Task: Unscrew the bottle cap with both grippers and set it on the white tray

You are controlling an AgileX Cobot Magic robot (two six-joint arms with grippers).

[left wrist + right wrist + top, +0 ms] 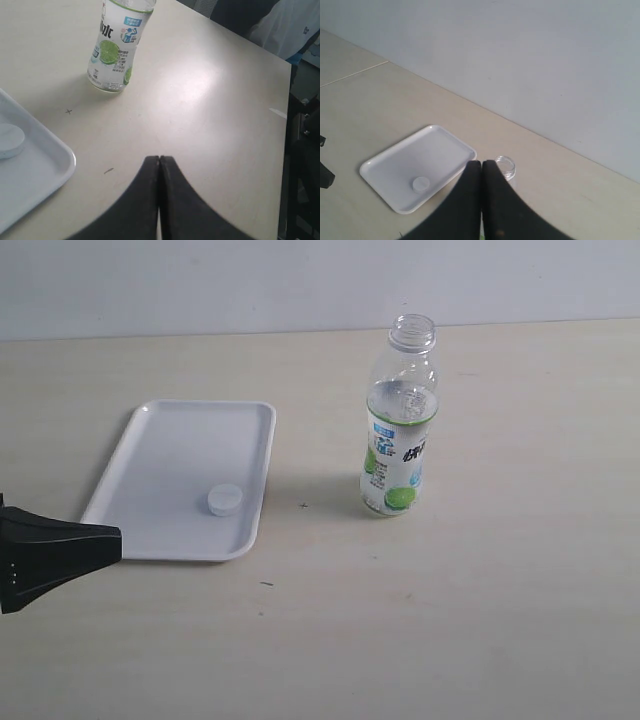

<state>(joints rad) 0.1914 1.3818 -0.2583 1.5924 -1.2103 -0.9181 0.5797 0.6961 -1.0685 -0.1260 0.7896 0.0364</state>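
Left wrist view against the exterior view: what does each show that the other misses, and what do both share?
Only the left wrist view: the table edge, and that the left gripper is shut. Only the exterior view: the bottle's open neck, the whole white tray, the back wall. Both: the lime label, and the bottle cap lying in the tray.

The left hand (159, 160) and right hand (481, 163) are both fully closed and empty.
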